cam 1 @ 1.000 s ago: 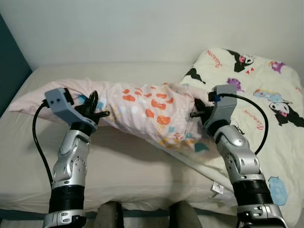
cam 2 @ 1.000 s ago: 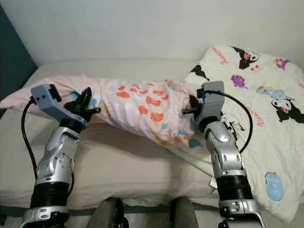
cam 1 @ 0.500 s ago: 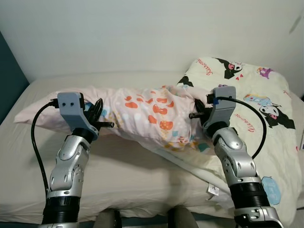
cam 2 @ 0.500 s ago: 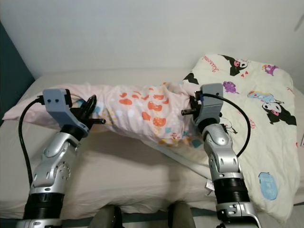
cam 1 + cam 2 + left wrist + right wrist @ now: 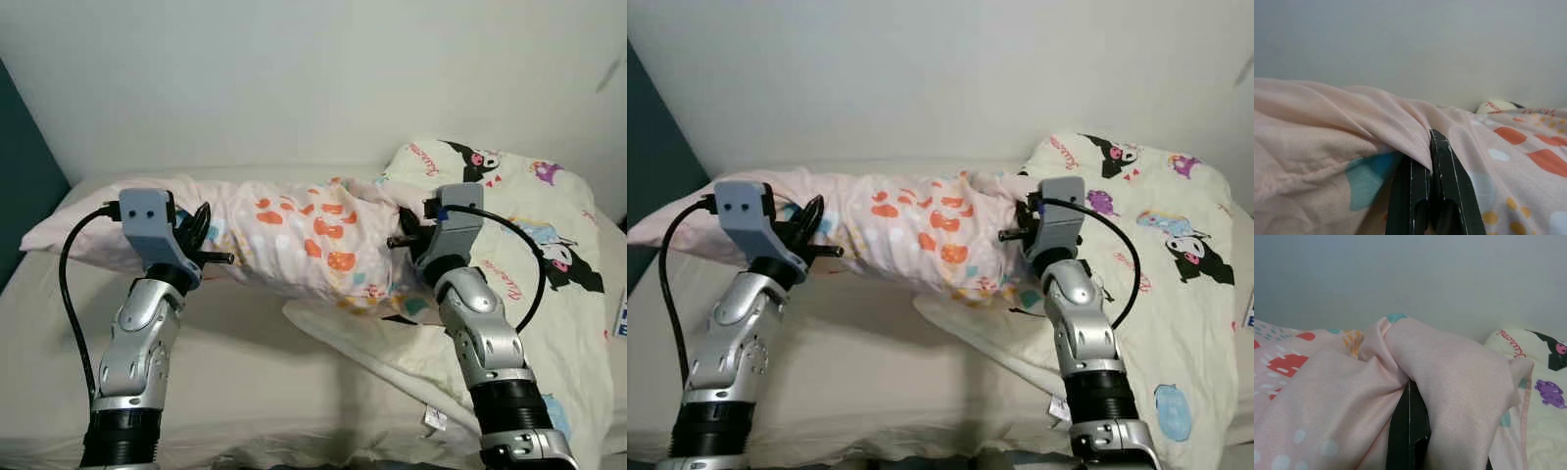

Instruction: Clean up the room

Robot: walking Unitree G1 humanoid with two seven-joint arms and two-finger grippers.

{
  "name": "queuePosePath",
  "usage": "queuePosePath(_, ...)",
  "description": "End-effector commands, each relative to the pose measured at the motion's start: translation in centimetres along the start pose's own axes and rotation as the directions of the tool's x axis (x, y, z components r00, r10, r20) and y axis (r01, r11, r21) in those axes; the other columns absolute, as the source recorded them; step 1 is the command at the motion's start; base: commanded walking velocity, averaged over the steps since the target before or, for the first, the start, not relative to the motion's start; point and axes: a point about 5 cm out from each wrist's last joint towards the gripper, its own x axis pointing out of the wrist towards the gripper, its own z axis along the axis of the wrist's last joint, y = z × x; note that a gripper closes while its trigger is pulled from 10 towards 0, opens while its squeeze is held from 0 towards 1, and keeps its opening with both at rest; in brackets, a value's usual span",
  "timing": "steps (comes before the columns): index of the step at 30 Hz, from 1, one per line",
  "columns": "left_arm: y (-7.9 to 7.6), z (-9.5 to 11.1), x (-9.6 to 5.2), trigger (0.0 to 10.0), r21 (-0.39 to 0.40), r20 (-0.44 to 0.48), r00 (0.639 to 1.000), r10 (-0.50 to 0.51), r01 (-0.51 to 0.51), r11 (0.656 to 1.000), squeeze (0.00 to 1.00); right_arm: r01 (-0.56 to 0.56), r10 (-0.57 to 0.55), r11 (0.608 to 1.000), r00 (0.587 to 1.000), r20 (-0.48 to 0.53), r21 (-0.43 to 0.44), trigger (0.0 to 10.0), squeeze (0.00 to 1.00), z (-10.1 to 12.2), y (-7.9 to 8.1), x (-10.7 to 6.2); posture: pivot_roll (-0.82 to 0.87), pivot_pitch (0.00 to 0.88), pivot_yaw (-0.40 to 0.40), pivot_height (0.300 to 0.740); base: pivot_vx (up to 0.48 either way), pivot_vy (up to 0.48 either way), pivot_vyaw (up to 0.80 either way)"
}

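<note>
Left eye view: both jaws clamped on pink blanket (image 5: 304, 230) above bed (image 5: 255, 362).

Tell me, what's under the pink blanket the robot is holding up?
Under the pink blanket lie the beige mattress and a corner of the cartoon quilt. Whatever sits behind the lifted fabric is hidden.

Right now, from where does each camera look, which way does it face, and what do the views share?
Left eye view: from the head, forward and down at the bed; both silver arms show, left gripper and right gripper shut on the pink blanket.
Right eye view: same scene, from just right of the left eye.
Left wrist view: along its fingers, pinching blanket, toward the wall.
Right wrist view: along its fingers, likewise.
All four share the blanket.
</note>
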Motion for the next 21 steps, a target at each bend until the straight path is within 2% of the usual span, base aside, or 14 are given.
queuePosePath(1,-0.9,0.5,0.0,10.0,0.037,0.008,0.999,-0.052,0.051,0.998,0.0,-0.043,0.043,0.999,0.999,0.021,-0.003,10.0,0.0,0.4,0.9,0.2,-0.02,0.088,-0.042,0.7,0.0,0.0,0.0)
queuePosePath(12,-0.3,0.4,-0.3,10.0,0.053,0.008,1.0,-0.017,0.017,0.998,0.0,-0.056,0.055,0.998,0.998,-0.022,-0.017,10.0,0.0,-0.8,1.3,-0.3,-0.02,0.085,-0.042,0.7,0.0,0.0,0.0)
queuePosePath(16,0.0,0.5,-0.3,10.0,0.062,0.008,1.0,-0.007,0.006,0.998,0.0,-0.047,0.047,0.999,0.999,-0.018,0.003,10.0,0.0,-0.9,1.1,-0.5,-0.02,0.083,-0.039,0.7,0.0,0.0,0.0)
queuePosePath(21,-0.1,0.4,-0.2,10.0,0.076,-0.002,1.0,-0.008,0.009,0.997,0.0,-0.024,0.024,1.0,1.0,-0.01,0.003,10.0,0.0,-0.8,0.5,-0.6,-0.02,0.082,-0.034,0.72,0.0,0.0,0.0)
